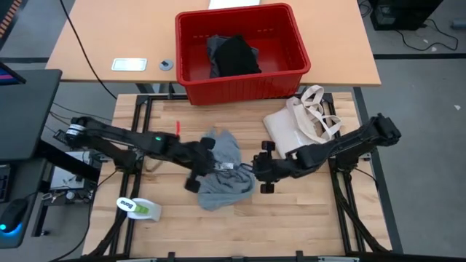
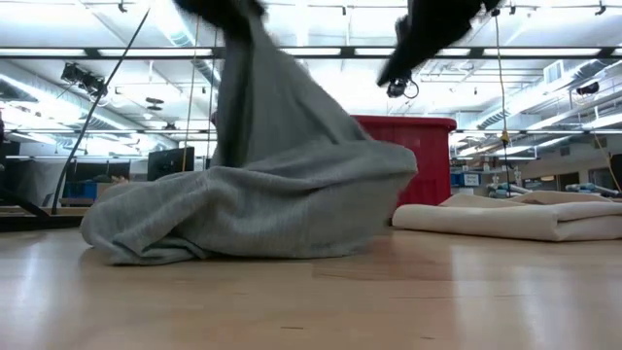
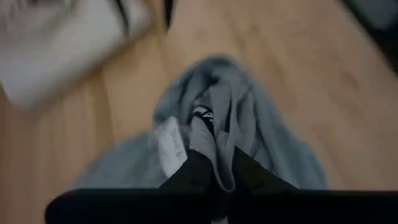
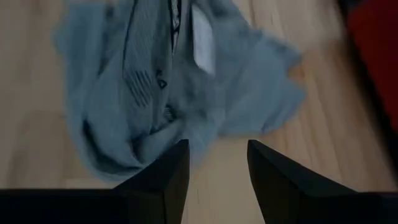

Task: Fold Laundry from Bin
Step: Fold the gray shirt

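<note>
The light grey T-shirt (image 1: 227,175) lies bunched in the middle of the wooden table. One part of it is drawn up in a peak (image 2: 255,87), and its lower folds (image 2: 243,219) rest on the table. My left gripper (image 1: 217,165) is shut on that raised part. My right gripper (image 1: 253,168) hovers open just right of the shirt, nothing between its fingers (image 4: 171,171). The red bin (image 1: 295,51) stands on the far table, with a black garment (image 1: 237,57) and other cloth inside. My left gripper pinches a bunched fold of the grey T-shirt (image 3: 219,163) between its two fingers, close to the white neck label (image 3: 171,146); several layers seem gathered. The fingers slant downward from the table's left. The cloth hangs from them in a peak, its rest on the table.
A cream tote bag (image 1: 298,122) with loop handles lies flat at the table's far right, also seen in the low view (image 2: 505,219). A white and green roll (image 1: 140,208) sits near the front left. Bare wood lies in front of the shirt.
</note>
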Robot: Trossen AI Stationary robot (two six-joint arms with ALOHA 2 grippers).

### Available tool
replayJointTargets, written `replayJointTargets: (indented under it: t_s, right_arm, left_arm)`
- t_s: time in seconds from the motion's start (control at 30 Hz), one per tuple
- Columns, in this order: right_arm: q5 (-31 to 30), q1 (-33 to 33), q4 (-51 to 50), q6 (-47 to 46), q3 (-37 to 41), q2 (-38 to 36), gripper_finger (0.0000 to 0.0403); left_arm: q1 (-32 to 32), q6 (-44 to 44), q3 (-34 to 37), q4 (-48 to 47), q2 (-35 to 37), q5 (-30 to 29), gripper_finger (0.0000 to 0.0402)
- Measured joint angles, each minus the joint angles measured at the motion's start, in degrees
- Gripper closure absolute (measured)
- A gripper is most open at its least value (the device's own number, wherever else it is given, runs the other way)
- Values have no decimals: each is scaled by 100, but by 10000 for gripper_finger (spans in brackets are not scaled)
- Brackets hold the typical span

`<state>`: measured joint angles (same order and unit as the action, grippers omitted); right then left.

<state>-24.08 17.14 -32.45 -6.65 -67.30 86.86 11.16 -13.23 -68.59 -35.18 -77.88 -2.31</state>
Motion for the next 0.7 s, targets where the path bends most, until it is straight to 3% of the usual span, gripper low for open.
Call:
replayJointTargets:
  t_s: [0.1,0.23,0.43,0.57,0.7]
  right_arm:
    - [285,-165,455,483,-1,-93,231]
    - [789,-429,1081,1063,-1,-16,214]
    - [1232,-723,1816,1665,1,27,151]
    - [2127,-890,2353,1692,1,37,100]
    - [2631,-952,2698,1686,6,123,68]
  left_arm:
    - [143,-741,-747,-475,162,5,382]
    - [187,-908,-1480,-893,229,-4,382]
    - [190,-1082,-2136,-1472,229,-97,383]
    - [269,-1486,-2436,-1472,218,-921,383]
    - [397,-2241,-2611,-948,231,-2283,383]
